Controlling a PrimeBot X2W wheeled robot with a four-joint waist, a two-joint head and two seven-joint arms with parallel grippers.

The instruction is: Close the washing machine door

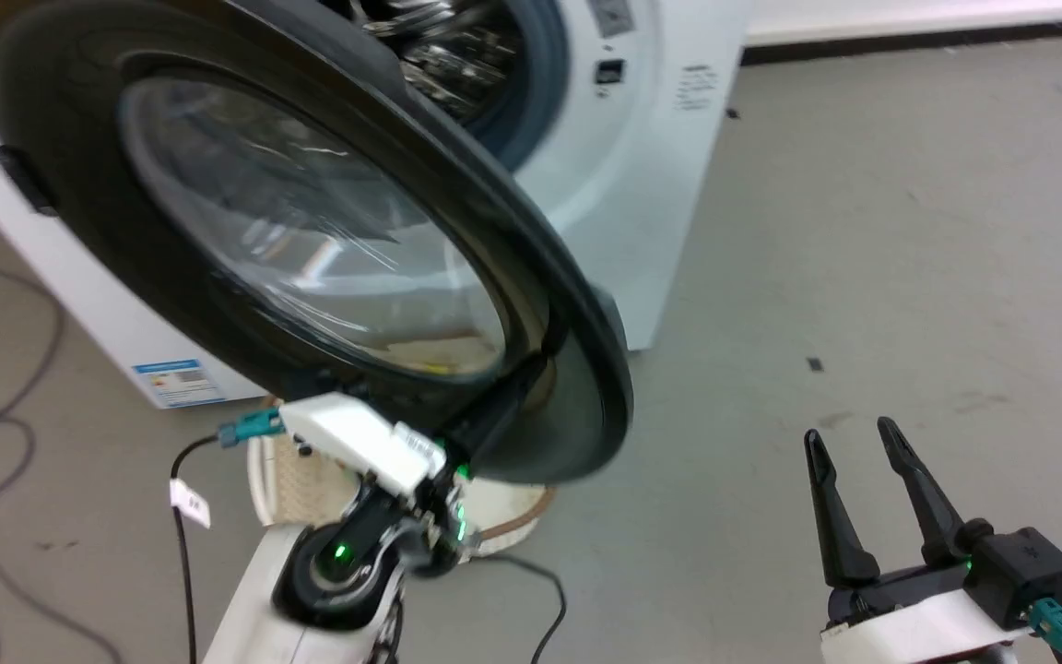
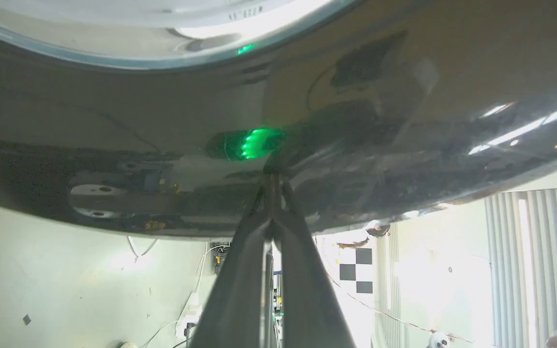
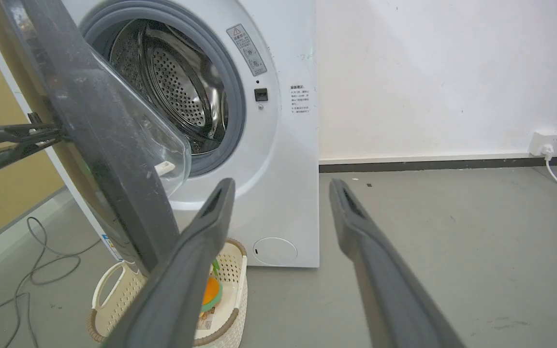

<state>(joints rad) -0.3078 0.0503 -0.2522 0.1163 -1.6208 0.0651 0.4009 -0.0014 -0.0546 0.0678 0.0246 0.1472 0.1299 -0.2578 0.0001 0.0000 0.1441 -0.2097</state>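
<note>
White forearms (image 1: 238, 610), tapered black pincer fingers (image 1: 833, 516), teal plugs (image 1: 250, 427), green lights (image 1: 340, 552).

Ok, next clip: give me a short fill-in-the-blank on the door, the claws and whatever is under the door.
1. The washing machine door stands ____, with the steel drum showing behind it.
2. The left claw is ____, its tips against the door's dark rim.
3. The right claw is ____ and holds nothing.
4. A cream basket sits on the ____ below the door.

Missing words: open; shut; open; floor
</note>
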